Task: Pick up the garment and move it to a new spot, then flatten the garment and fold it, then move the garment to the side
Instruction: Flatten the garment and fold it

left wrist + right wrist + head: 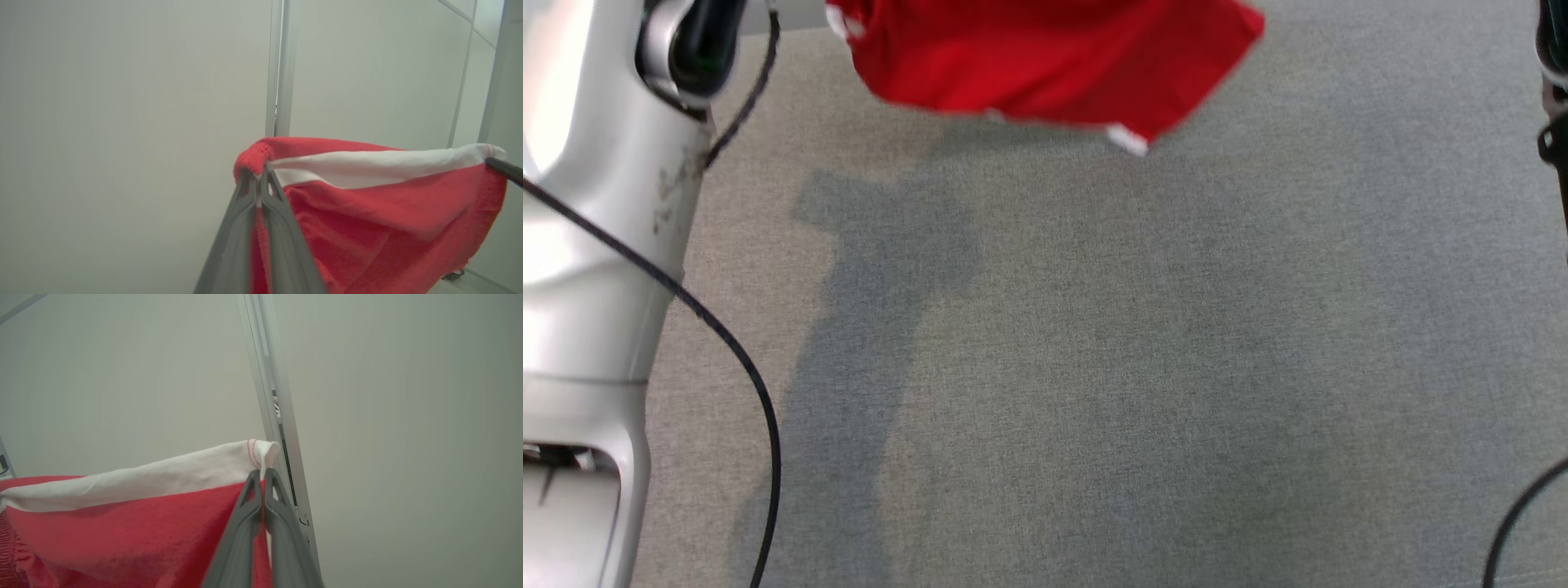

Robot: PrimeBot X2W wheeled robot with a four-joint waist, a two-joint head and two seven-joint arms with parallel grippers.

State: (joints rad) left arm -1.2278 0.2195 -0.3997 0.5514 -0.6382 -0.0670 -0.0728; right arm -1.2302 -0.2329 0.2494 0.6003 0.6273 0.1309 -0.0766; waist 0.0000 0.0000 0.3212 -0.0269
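Note:
The garment [1045, 61] is red cloth with a white band, hanging in the air above the grey table at the top of the head view. In the left wrist view my left gripper [258, 179] is shut on a red corner of the garment [367, 212]. The other gripper's dark fingertip [504, 169] holds the white band at the far right of that view. In the right wrist view my right gripper [262, 475] is shut on the white band's end of the garment [143, 522]. The cloth stretches between the two grippers and sags below them.
The grey fabric-covered table [1135, 367] spreads below the cloth, with the arms' shadows on it. My pale left forearm [596, 245] and its black cable [727, 343] fill the left side. A pale wall with a metal strip [269, 396] stands behind.

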